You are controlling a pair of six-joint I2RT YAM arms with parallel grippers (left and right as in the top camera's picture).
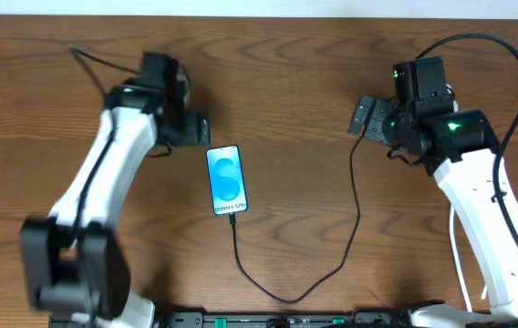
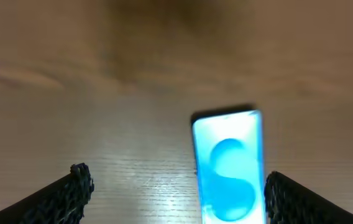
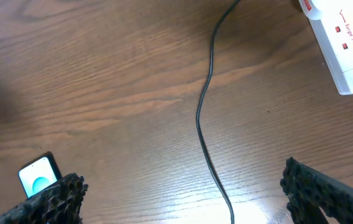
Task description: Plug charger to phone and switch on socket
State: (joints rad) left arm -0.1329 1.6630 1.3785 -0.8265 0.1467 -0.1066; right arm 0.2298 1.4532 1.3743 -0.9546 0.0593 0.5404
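Left gripper (image 2: 178,180): fingers wide apart, nothing clamped. In the left wrist view the phone (image 2: 228,168) lies flat on the table (image 2: 102,93) between the fingers, close against the finger (image 2: 294,199) at 3 o'clock; contact cannot be told from this view. Overhead, the left gripper (image 1: 193,129) sits just at 10 o'clock of the phone (image 1: 226,179), which lies screen up, lit blue, long axis running roughly 12 to 6, a little left of the table's (image 1: 286,73) centre. Right gripper (image 3: 181,180): fingers also wide apart, holding nothing. In the right wrist view the charger (image 3: 202,106) runs on the wood between them from 12 to 6 o'clock. The socket (image 3: 344,43) shows at 2 o'clock in that view, white with red marks, only partly in frame, and the phone (image 3: 38,175) shows at 8 o'clock beside one finger. Overhead, the right gripper (image 1: 366,118) is at 2 o'clock of the phone, well apart. The charger (image 1: 355,200) meets the phone's 6 o'clock edge, loops toward the near table edge, then climbs to the right gripper.
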